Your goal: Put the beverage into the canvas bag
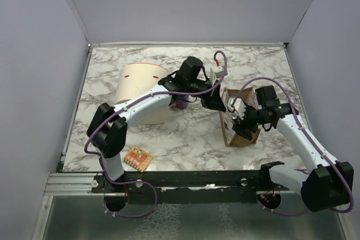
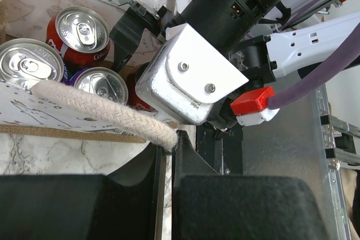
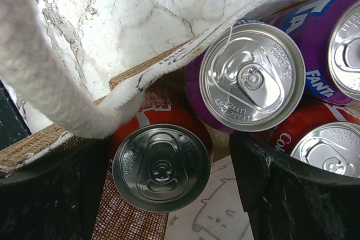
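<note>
The right gripper (image 3: pixel 169 139) is hanging straight over the mouth of the canvas bag (image 1: pixel 243 137), and the red soda can (image 3: pixel 160 167) is sitting dead centre between its fingers. The can is upright, lid facing the wrist camera, long axis running along the line of the gripper's reach. The fingers are standing apart on either side of it. A sliver of gap is showing at one finger, so I'm reading the grip as spread, not squeezing.

The can looks to be down inside the bag, tucked near the wall beside a purple Fanta can (image 3: pixel 253 77) and a Coca-Cola can (image 3: pixel 326 150). Across from it, the left gripper (image 2: pixel 170 153) is pinching the bag's whitish rope handle (image 2: pixel 101 108), fingers closed on the cord and holding that side of the mouth up.

The right arm is plainly the one on the job. The next move is turning on that axis — a pull straight back along the can's length, I'd say, because any sideways drift is risking a finger clipping the Fanta rim.
</note>
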You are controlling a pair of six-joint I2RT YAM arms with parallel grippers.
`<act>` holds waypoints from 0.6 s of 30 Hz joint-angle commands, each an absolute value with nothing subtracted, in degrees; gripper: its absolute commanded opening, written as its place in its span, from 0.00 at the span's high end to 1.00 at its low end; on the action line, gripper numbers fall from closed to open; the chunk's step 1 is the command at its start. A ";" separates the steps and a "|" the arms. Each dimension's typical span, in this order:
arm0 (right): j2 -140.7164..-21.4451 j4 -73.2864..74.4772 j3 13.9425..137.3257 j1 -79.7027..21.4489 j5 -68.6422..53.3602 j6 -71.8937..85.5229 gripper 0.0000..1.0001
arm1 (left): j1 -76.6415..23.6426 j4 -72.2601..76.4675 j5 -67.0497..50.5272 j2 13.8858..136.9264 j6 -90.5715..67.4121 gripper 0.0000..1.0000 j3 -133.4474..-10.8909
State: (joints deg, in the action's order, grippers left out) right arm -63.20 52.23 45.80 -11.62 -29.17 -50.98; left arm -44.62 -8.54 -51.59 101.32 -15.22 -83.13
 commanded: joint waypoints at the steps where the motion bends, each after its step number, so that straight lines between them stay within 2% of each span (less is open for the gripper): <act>1: -61.01 55.36 48.33 -11.93 -29.82 -49.00 0.15 | -44.38 -7.86 -51.00 100.28 -13.95 1.00 -83.91; 18: -59.93 59.56 54.15 -11.94 -29.85 -48.43 0.18 | -44.38 -7.81 -51.00 100.17 -13.28 1.00 -83.50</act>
State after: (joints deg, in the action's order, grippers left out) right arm -61.14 57.52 51.33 -11.62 -28.80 -49.28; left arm -44.62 -8.51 -51.57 101.32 -14.44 -83.13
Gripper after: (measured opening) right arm 0.825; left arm 0.049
